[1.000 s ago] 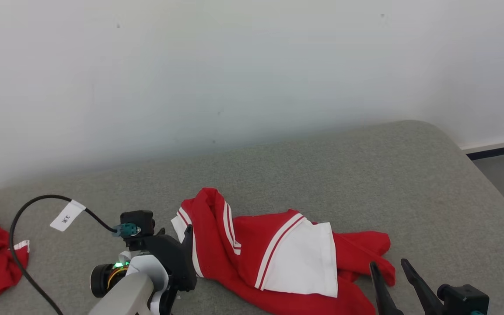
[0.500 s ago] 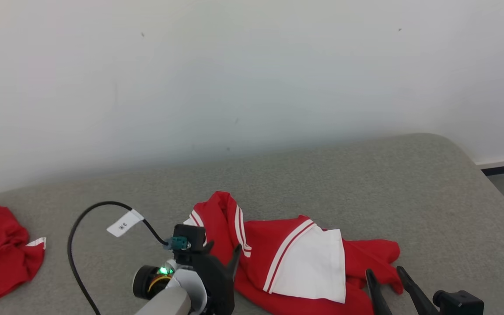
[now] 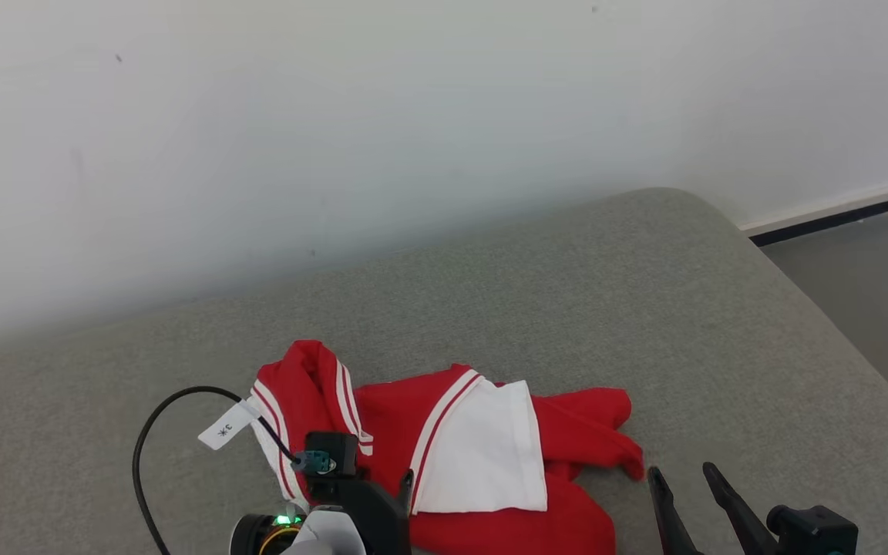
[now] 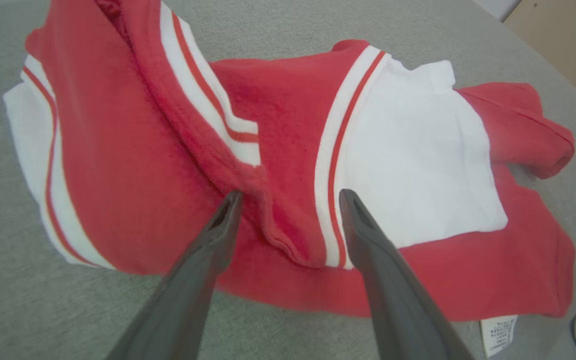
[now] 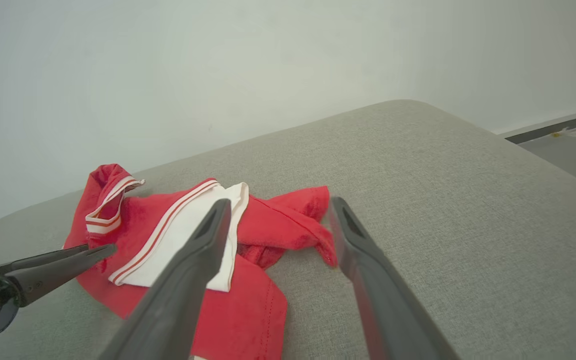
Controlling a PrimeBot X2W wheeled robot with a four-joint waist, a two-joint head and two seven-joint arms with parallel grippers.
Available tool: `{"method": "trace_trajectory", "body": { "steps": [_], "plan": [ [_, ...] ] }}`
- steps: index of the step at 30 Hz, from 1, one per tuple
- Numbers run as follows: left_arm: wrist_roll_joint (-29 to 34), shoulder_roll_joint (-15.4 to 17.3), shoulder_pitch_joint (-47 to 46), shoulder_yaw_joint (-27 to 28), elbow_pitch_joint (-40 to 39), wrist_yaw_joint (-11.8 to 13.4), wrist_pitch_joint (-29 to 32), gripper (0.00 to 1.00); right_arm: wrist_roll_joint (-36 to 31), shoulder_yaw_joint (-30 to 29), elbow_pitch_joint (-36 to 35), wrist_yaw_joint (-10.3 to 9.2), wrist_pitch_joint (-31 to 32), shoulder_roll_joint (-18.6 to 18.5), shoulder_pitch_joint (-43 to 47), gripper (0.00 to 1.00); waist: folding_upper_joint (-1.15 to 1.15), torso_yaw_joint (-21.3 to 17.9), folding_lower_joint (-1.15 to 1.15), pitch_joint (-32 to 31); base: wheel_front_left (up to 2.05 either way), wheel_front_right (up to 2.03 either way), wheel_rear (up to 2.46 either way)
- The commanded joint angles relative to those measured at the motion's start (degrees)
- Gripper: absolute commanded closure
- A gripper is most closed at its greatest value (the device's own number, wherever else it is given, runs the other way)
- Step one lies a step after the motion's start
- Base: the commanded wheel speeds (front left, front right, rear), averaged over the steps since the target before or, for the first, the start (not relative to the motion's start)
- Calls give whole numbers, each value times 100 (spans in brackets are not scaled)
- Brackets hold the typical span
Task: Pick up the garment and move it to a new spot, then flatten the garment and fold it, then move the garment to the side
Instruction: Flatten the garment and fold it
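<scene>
In the head view the crumpled red-and-white garment [image 3: 475, 455] lies unlifted on the grey cushion [image 3: 644, 308], your right gripper [image 3: 681, 472] spread empty beside it; in the left wrist view your left gripper [image 4: 288, 197] gapes astride the raised fold [image 4: 248, 175], so the pickup, I judge, needs you to close and lift; in the right wrist view the fingers hang clear of the cloth.

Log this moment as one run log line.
left pincer: open, above crumpled red-and-white fabric garment | right pincer: open, beside it | state: ungripped, lying on grey upholstered surface

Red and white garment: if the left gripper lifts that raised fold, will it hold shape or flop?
Probably floppy: the garment lies crumpled in soft folds, so it should drape and unfold beneath the left gripper. Its fleecy surface likely won't slip, though trailing cloth may drag on the grey cushion.
</scene>
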Motion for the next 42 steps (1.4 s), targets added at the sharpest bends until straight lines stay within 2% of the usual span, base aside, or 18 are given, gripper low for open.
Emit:
{"method": "trace_trajectory", "body": {
  "steps": [1, 3, 4, 6, 7, 16, 22, 27, 28, 29, 38, 42],
  "plan": [
    [-43, -1, 0, -7, 29, 45, -34, 0, 4, -6, -32, 21, -12, 0, -8, 0, 0, -178, 0, 129, 0, 0, 0],
    [-40, 1, -32, -47, 58, 74, -44, 0, 3, -34, -37, 21, -20, -1, -1, 0, 0, -202, 0, 143, 0, 0, 0],
    [-47, 0, -42, -63, 66, 73, -45, 6, 7, -39, -38, 21, -29, -1, 2, 0, 0, -208, 0, 146, 0, 0, 0],
    [-58, 0, -63, -97, 88, 97, -64, 79, 22, -55, -34, 21, -39, -1, 7, 0, 0, -208, 0, 149, 0, 0, 0],
    [-60, 0, -77, -114, 91, 98, -82, 100, 29, -61, -25, 21, -44, -1, 4, 0, 0, -199, 0, 149, 0, 0, 0],
    [-98, -3, -366, -126, 117, 114, -325, 100, 105, 14, 76, 21, -107, -1, -88, 0, 0, -54, 0, 117, 0, 0, 0],
    [-115, -5, -792, -167, -245, 22, -530, 100, 126, 16, 135, 22, -150, -1, -85, 0, 0, 9, 0, 75, 0, 0, 0],
    [-186, -1, -1071, -267, -501, 156, -419, 100, 163, 54, 175, 22, -167, -1, -112, 0, 0, 7, 0, 46, 0, 0, 0],
    [-139, -1, -1113, -302, -518, 178, -454, 87, 176, 59, 184, 22, -176, -1, -111, 0, 0, 3, 0, 41, 0, 0, 0],
    [-99, -3, -1116, -328, -501, 206, -489, 2, 183, 59, 193, 21, -189, -1, -106, 0, 0, 1, 0, 36, 0, 0, 0],
    [-178, 207, -409, -445, -303, 48, -568, 0, 172, -170, 205, 21, -250, -2, 25, 0, 0, 222, 0, -29, 0, 0, 0],
    [-193, 455, -88, -301, -492, 3, -1010, 0, 145, -301, 182, 21, -249, 0, 78, 0, 0, 477, 0, -85, 0, 0, 0]
  ]
}}
